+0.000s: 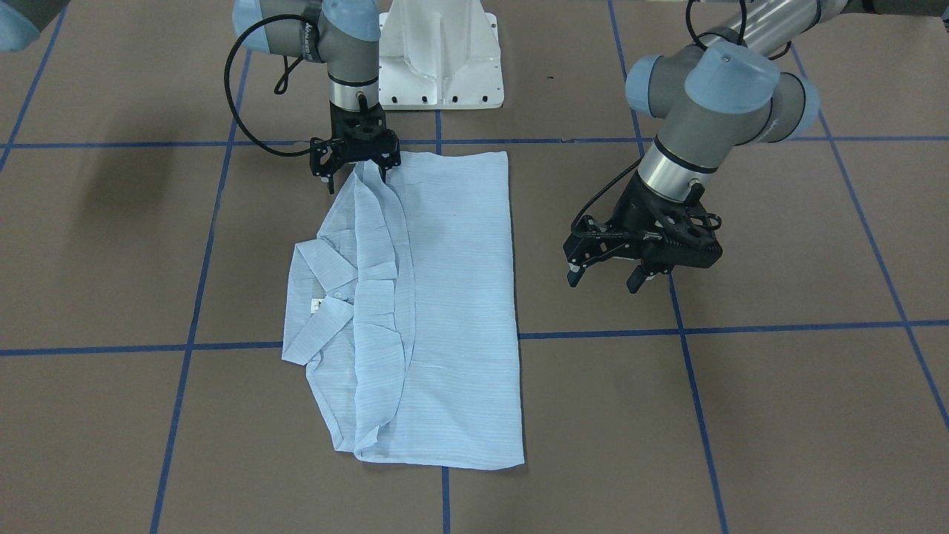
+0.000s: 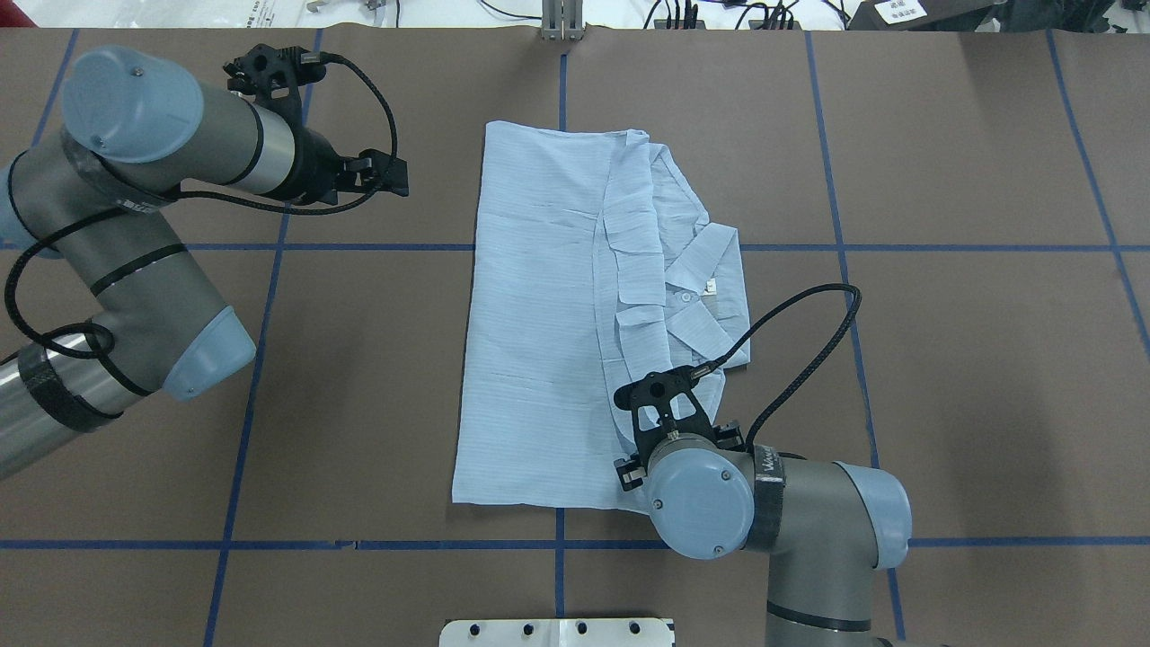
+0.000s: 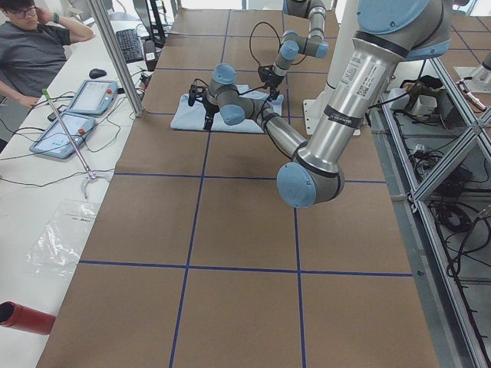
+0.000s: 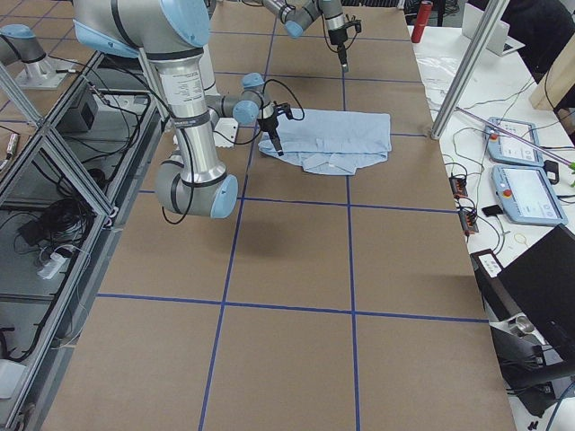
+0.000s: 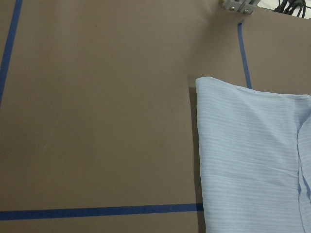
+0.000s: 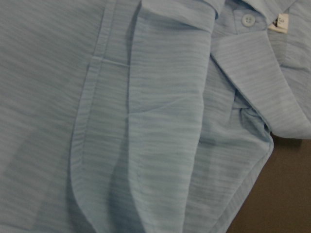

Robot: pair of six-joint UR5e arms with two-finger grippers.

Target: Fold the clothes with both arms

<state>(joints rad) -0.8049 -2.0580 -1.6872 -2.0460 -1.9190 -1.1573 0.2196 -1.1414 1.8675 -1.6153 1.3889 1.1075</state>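
The pale-blue shirt [image 1: 452,297] lies folded into a long rectangle on the brown table, its collar [image 1: 319,297] and folded-in sleeves on the robot's right side. The shirt [image 2: 539,314] stretches from near the robot toward the far edge. My right gripper [image 1: 357,179] points straight down at the shirt's near right corner, open, with its fingers straddling the cloth edge. The right wrist view is filled by shirt folds [image 6: 160,121], a button [image 6: 248,19] and the neck label [image 6: 278,22]. My left gripper [image 1: 606,280] hovers open and empty above bare table beside the shirt's left edge [image 5: 201,145].
The white pedestal base [image 1: 441,67] stands at the robot's side of the table. Blue tape lines [image 1: 689,371] grid the brown surface. A seated person [image 3: 31,46], tablets [image 3: 77,107] and a metal post [image 3: 115,54] stand along the far side bench.
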